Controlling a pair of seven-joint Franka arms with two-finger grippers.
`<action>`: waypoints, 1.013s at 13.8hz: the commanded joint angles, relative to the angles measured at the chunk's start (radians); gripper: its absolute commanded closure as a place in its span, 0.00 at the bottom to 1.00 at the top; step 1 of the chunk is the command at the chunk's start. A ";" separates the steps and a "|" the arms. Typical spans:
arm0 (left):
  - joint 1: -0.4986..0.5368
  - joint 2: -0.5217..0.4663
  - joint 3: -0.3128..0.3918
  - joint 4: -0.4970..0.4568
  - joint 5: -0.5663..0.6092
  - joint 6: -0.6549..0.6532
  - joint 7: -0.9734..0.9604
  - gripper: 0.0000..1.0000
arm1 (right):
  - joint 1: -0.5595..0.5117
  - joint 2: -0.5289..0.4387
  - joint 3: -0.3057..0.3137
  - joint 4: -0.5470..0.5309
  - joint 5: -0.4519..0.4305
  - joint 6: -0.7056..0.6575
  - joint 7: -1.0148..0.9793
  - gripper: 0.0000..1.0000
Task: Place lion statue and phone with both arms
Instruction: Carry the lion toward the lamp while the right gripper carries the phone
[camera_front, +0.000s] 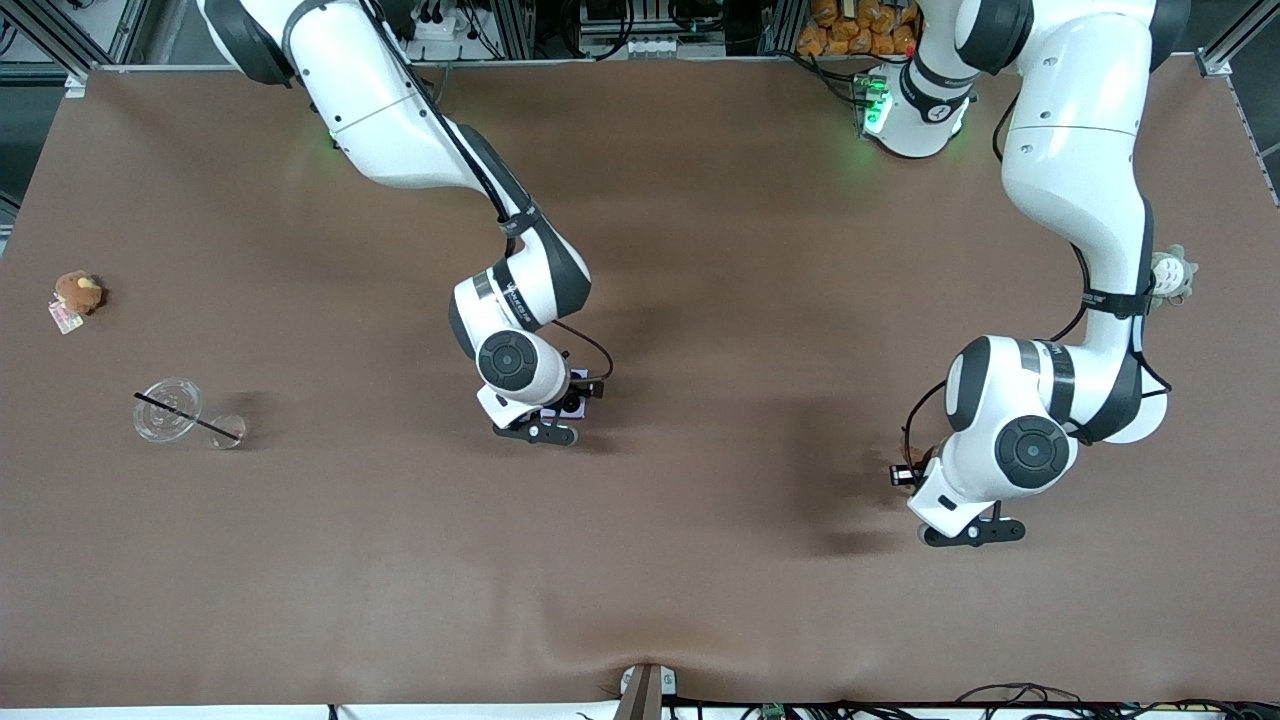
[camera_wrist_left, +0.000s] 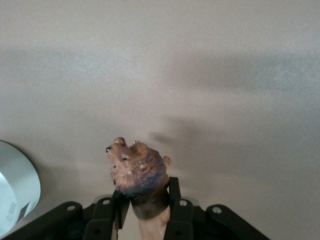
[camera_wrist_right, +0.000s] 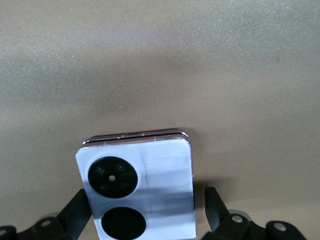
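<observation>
Left pincer (camera_wrist_left: 145, 212) pinches the lion statue (camera_wrist_left: 137, 170), hidden from the front; right pincer (camera_wrist_right: 145, 212) stands spread around the phone (camera_wrist_right: 137, 185) over brown bench (camera_front: 700, 250).

The counter (camera_front: 700, 250) wears a matt brown cloth-like cover, smooth with a soft ripple at its 6 o'clock edge. The arms (camera_front: 1070, 150) have glossy white plastic shells with black joints. The lion (camera_wrist_left: 137, 172) looks like hard moulded plastic, rough and grainy on the mane, matt orange-brown. The left tool (camera_wrist_left: 147, 220) clamping it is matt black plastic with small metal screws. The phone (camera_wrist_right: 140, 192) has a smooth, glossy pale face with shiny black camera rings and a polished edge. The right tool (camera_wrist_right: 147, 215) is matt black too. The cup (camera_front: 168, 408) at 9 o'clock is clear glossy plastic
</observation>
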 joint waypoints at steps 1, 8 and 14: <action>0.021 0.006 -0.007 -0.001 0.018 -0.005 0.049 1.00 | 0.012 0.000 -0.006 -0.012 -0.002 0.019 0.018 0.33; 0.029 0.029 -0.007 -0.001 0.049 0.003 0.103 1.00 | -0.085 -0.220 -0.051 -0.021 -0.018 -0.182 -0.048 1.00; 0.056 0.026 -0.010 -0.007 0.101 0.005 0.131 1.00 | -0.377 -0.344 -0.062 -0.031 -0.023 -0.319 -0.390 1.00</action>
